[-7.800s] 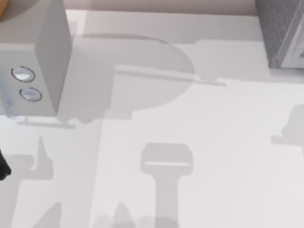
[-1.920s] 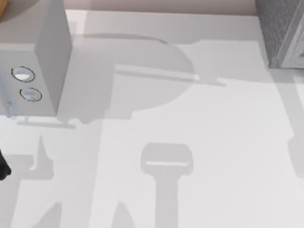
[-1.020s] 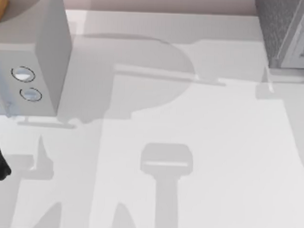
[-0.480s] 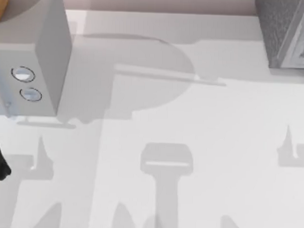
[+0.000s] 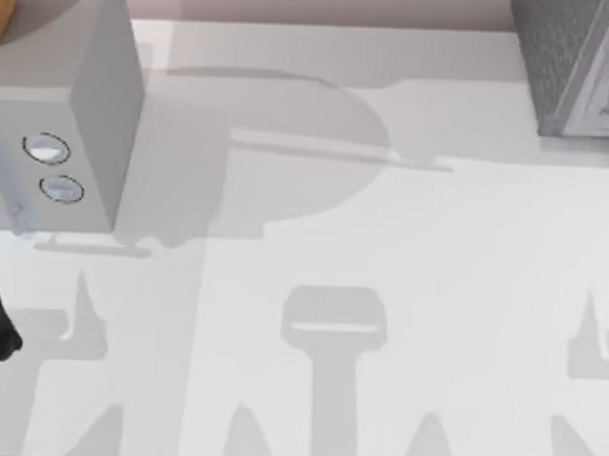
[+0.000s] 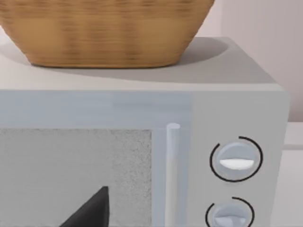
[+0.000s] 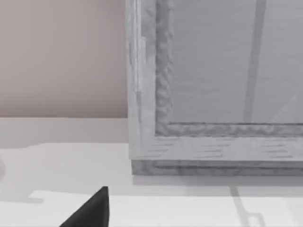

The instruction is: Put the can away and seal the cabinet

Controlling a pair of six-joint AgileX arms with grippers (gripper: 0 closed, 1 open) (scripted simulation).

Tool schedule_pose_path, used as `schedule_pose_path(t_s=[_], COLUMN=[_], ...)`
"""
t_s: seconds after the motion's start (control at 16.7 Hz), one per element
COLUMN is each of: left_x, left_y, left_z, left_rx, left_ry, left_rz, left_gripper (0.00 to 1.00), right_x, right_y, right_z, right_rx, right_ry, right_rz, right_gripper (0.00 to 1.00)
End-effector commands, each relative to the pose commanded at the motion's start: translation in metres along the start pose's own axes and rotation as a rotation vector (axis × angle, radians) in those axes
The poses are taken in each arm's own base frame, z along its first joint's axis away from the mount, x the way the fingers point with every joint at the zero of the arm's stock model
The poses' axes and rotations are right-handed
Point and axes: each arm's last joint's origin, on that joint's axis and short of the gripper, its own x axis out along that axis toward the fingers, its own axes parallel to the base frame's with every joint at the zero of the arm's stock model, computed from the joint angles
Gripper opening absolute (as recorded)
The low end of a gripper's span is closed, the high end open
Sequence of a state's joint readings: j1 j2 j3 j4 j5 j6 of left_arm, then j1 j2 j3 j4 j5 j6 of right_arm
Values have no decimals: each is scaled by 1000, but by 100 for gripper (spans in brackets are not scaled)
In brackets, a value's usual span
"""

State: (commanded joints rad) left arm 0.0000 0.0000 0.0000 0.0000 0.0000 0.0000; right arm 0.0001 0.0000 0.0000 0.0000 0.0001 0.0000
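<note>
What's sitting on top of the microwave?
A woven basket sits on the microwave. Its inside can't be seen from here.

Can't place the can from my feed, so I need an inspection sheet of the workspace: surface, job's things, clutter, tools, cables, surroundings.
Surface: white table, with shadows across it.
Job's things: cabinet at the table's far right corner.
Clutter: microwave at the far left, with a basket on top.
Tools: left tool faces the microwave door; right tool faces the cabinet.
Cables: nothing seen.
Surroundings: pale wall behind the table.
</note>
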Motion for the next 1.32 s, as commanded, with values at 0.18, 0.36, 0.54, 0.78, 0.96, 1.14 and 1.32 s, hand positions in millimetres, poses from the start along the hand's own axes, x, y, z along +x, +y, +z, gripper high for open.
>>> schedule_pose_path(t_s=[0.18, 0.36, 0.54, 0.78, 0.96, 1.14, 1.32], left_x=[0, 0, 0, 0, 0, 0, 0], left_y=[0, 0, 0, 0, 0, 0, 0], left_z=[0, 0, 0, 0, 0, 0, 0], left_rx=[0, 0, 0, 0, 0, 0, 0], left_ry=[0, 0, 0, 0, 0, 0, 0], left_rz=[0, 0, 0, 0, 0, 0, 0], left_gripper=[100, 100, 100, 100, 100, 100, 100], right_x=[0, 0, 3, 15, 30, 46, 58], right_y=[0, 0, -3, -16, -34, -62, -99], right_z=[0, 0, 4, 19, 30, 37, 37], right_rx=[0, 0, 0, 0, 0, -1, -2], right_ry=[0, 5, 4, 2, 1, 0, 1], right_rz=[0, 2, 1, 0, -1, -1, -1], right_gripper=[100, 100, 100, 100, 100, 100, 100])
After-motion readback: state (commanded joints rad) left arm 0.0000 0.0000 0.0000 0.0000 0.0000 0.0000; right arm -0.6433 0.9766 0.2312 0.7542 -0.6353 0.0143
